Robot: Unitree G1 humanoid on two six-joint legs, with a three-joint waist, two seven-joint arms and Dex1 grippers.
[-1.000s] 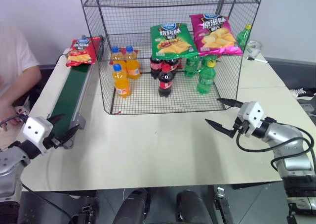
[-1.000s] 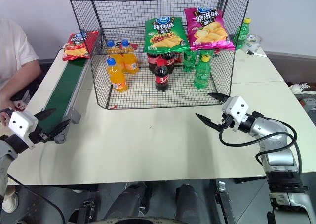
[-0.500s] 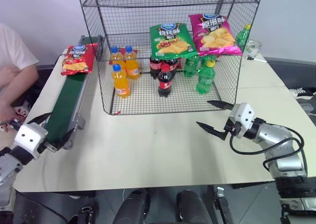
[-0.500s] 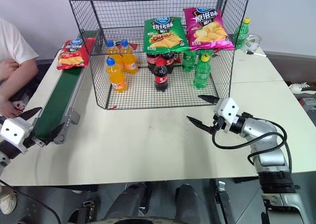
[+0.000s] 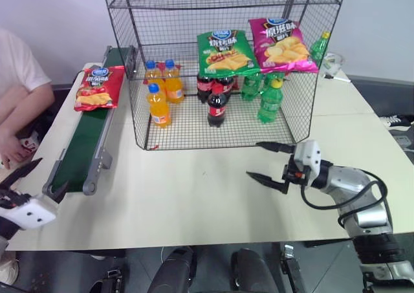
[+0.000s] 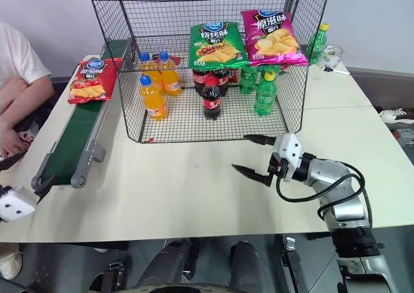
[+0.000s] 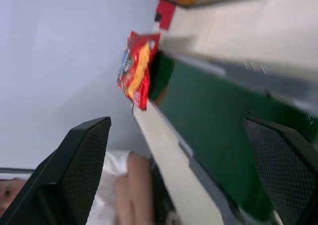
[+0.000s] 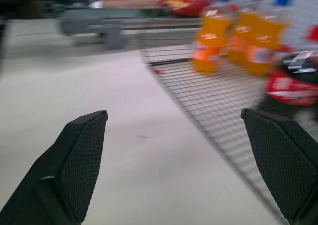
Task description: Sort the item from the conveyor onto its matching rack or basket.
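The black wire-mesh shelf unit (image 5: 220,66) stands at the middle back of the table (image 5: 194,196), its lowest tier holding orange soda bottles (image 5: 158,92), cola bottles (image 5: 217,99) and green bottles (image 5: 268,96), with a green chip bag (image 5: 226,52) and a pink chip bag (image 5: 283,44) propped above them. Along the table's left edge runs the conveyor (image 5: 87,138) — its long green belt reaching from the near corner toward the back wall. The right arm lies low over the table's right front, forearm bent inward, so the right gripper (image 5: 268,162) points level toward the left just in front of the shelf; its fingers are spread wide with nothing between them, touching nothing. The left gripper (image 5: 32,176) sits at the near left corner beside the conveyor's near end, pointing forward along the belt, fingers likewise spread wide and empty. The red chip bag (image 5: 97,87) lies flat on the belt's far part — long axis along the belt, blue logo end toward the back wall, overhanging the belt's left edge slightly
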